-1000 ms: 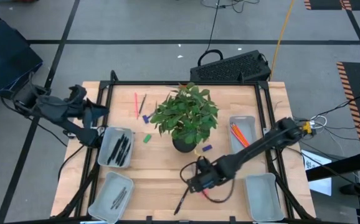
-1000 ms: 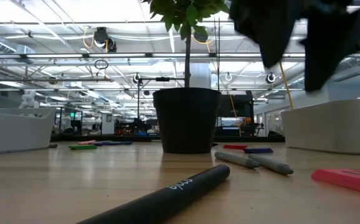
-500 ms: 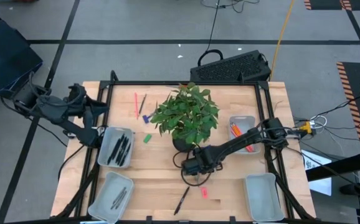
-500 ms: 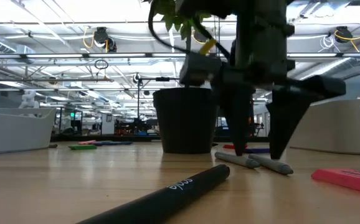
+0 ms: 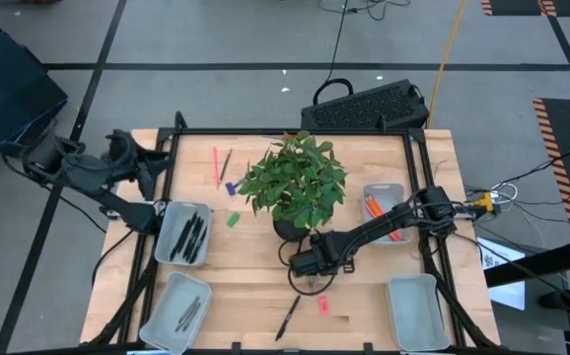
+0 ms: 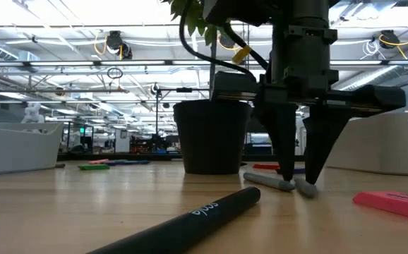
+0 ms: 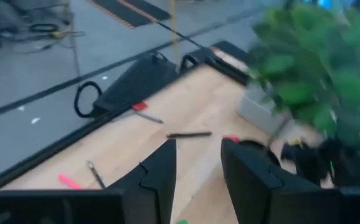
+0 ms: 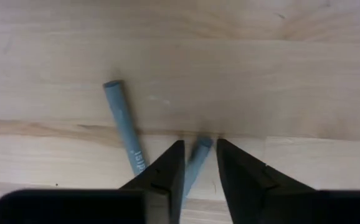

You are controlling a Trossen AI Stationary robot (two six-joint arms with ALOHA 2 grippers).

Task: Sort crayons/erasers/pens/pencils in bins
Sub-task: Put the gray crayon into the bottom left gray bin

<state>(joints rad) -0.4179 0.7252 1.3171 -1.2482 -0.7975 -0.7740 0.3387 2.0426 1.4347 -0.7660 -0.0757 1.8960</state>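
The right gripper [image 6: 297, 185] stands tips-down on the surface [image 5: 255, 276] just in front of the plant pot [image 6: 212, 135], its fingers [image 8: 161, 171] parted and straddling one of two grey crayons [image 8: 197, 157] that lie at an angle there; the second crayon [image 8: 124, 127] lies just beside, outside the fingers, its near end close to the one between them. The step in hand looks like picking up a crayon for the bins; to do it well the fingers should close squarely across the stick rather than near its tip, since a round, smooth stick will roll or pivot out of an off-centre pinch; lift straight up so the neighbouring crayon is not dragged along. Where exactly the tips touch the stick is hard to judge from the low view, so it may be a little forward of centre. The lower-left bin [image 5: 175, 313] already holds grey sticks and seems the likely target. The left gripper [image 5: 149, 170] is moving, open, at the surface's left edge.
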